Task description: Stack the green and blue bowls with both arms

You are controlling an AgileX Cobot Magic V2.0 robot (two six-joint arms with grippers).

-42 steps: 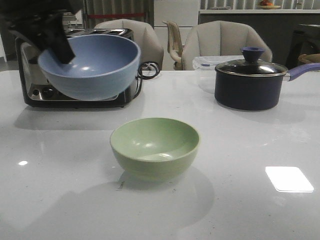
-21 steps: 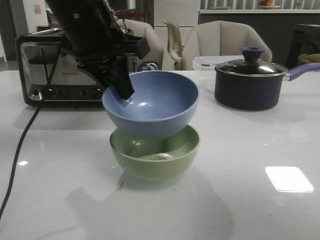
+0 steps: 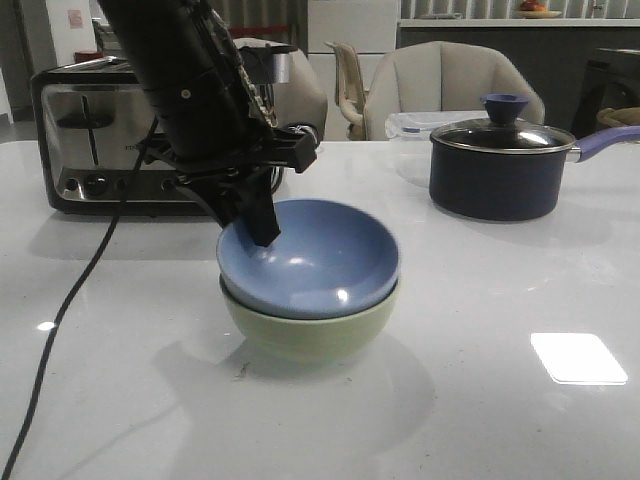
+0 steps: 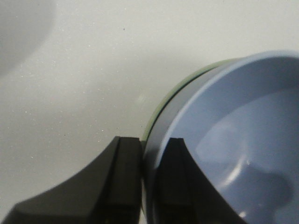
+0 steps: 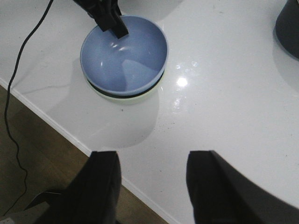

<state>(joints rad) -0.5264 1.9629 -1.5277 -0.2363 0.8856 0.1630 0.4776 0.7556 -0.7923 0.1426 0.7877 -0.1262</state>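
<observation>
The dusty blue bowl (image 3: 312, 260) sits nested inside the pale green bowl (image 3: 305, 332) at the middle of the white table. My left gripper (image 3: 262, 232) is shut on the blue bowl's left rim, one finger inside and one outside. The left wrist view shows the blue bowl (image 4: 243, 140), a sliver of the green bowl's rim (image 4: 161, 107) and my left gripper (image 4: 148, 149) pinching the blue rim. In the right wrist view the blue bowl (image 5: 124, 58) rests in the green bowl (image 5: 140, 96). My right gripper (image 5: 152, 161) is open and empty above the table's front edge, out of the front view.
A chrome toaster (image 3: 85, 135) stands at the back left. A dark lidded saucepan (image 3: 500, 165) with a purple handle stands at the back right. The left arm's black cable (image 3: 60, 330) trails across the table's left side. Chairs stand behind the table.
My left gripper has carried the blue bowl from the back left to over the green bowl and lowered it into the green bowl, where it now sits nested.
</observation>
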